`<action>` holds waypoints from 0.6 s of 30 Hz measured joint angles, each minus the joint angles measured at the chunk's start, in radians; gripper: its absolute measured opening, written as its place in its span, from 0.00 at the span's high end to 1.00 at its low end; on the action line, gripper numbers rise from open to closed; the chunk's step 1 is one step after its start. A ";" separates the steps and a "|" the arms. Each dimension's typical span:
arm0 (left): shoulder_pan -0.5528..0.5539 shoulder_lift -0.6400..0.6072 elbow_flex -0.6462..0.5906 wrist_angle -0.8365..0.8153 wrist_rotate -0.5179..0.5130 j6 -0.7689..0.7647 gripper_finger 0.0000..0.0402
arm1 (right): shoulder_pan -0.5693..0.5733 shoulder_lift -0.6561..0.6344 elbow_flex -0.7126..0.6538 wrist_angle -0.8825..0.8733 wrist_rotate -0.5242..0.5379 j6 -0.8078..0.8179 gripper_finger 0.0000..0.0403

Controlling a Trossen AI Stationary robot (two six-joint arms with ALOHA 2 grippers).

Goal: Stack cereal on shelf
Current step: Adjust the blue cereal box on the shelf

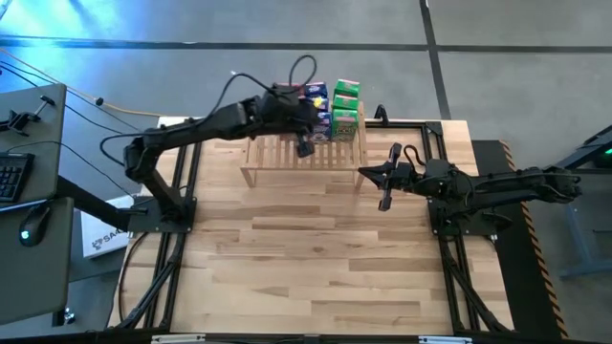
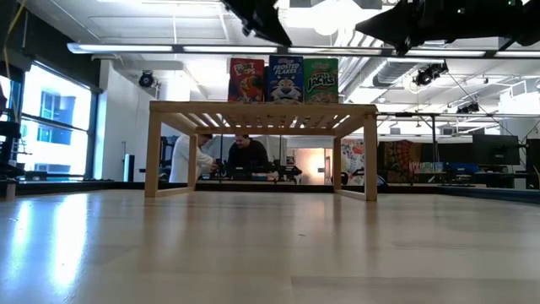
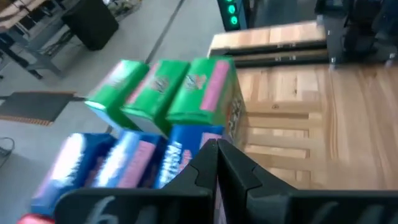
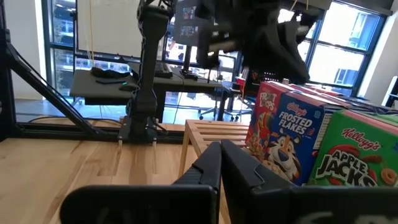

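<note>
Wooden worktop (image 1: pixel 316 258) with a slatted light-wood shelf (image 1: pixel 287 158) standing at its far edge, seen from above, from table height and from both wrists. The cereal boxes (image 1: pixel 337 110) stand upright in close rows on the far right part of the shelf top, touching one another. From table height three fronts show side by side: a red box (image 2: pixel 246 80) on the left whose title is too small to read, a blue box (image 2: pixel 286 79) in the middle printed "FROSTED FLAKES", and a green box (image 2: pixel 321 80) on the right printed "JACKS". The right wrist view reads the same row closer: "FROSTED FLAKES" on the blue front with a cartoon tiger, and "Kellogg's APPLE JACKS" on the green front; the red front beside them shows only part of a title. The left wrist view shows three green box tops in one row and blue box tops in the row next to it; the print on them cannot be read.

The left claw (image 1: pixel 304 145) hangs above the boxes, its fingers pressed together and holding nothing. The right claw (image 1: pixel 384 201) hovers over the worktop near the shelf's right end, fingers likewise pressed together and empty.

Beyond the worktop, two people (image 2: pixel 228 158) show under the shelf top in the room behind.
</note>
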 joint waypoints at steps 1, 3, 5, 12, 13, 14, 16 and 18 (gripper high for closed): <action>-0.001 0.013 0.000 0.001 -0.001 0.000 1.00 | 0.000 0.000 0.000 0.000 0.000 0.000 1.00; -0.001 0.035 0.000 -0.003 -0.002 0.003 1.00 | 0.000 0.000 0.000 0.000 0.000 0.000 1.00; -0.001 0.047 0.000 -0.005 -0.020 0.019 1.00 | 0.000 0.000 0.000 -0.002 0.000 -0.003 1.00; 0.000 0.039 0.000 -0.011 -0.059 0.037 1.00 | 0.000 0.000 0.000 -0.012 -0.001 -0.008 1.00; 0.000 0.038 0.000 -0.010 -0.063 0.038 1.00 | 0.000 0.000 0.000 -0.012 -0.001 -0.008 1.00; 0.000 0.036 0.000 -0.010 -0.065 0.038 1.00 | 0.000 0.000 0.000 -0.012 -0.002 -0.008 1.00; 0.000 0.033 0.000 -0.016 -0.065 0.037 1.00 | 0.000 0.000 0.000 -0.012 -0.003 -0.008 1.00; -0.007 0.032 0.000 -0.016 -0.064 0.037 1.00 | 0.000 0.000 0.000 -0.012 -0.003 -0.008 1.00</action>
